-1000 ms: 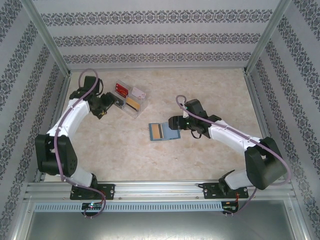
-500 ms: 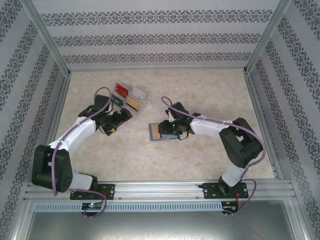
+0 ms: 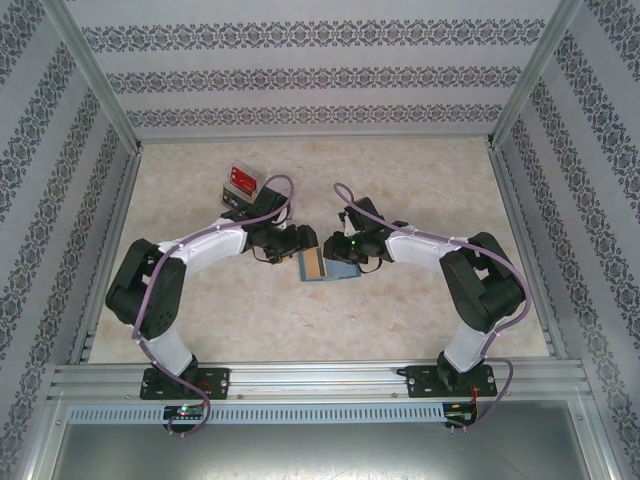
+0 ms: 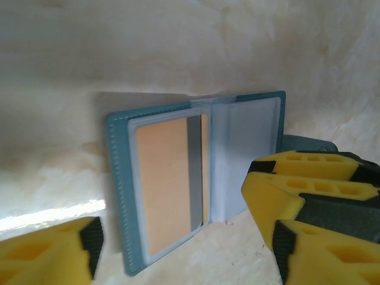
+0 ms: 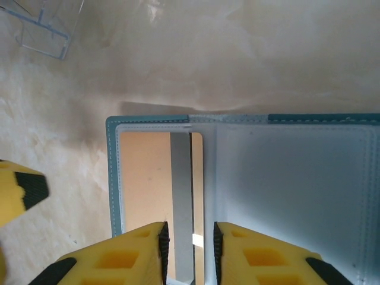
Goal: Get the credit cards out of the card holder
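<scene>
Top: card holder (image 3: 325, 266) lay open on the worktop (image 3: 420, 310), between left tool (image 3: 302, 245) and right tool (image 3: 336, 252). Left wrist: left tool released, fingers wide; orange credit card (image 4: 163, 184) sat in the left pocket. Right wrist: right tool's fingers narrowly apart near the fold, cannot tell if grasping.

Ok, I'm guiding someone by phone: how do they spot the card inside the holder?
On the marbled table, near its middle, lies an open blue-grey card holder. Its left pocket holds an orange credit card with a grey stripe, unlike the red card farther back.
</scene>
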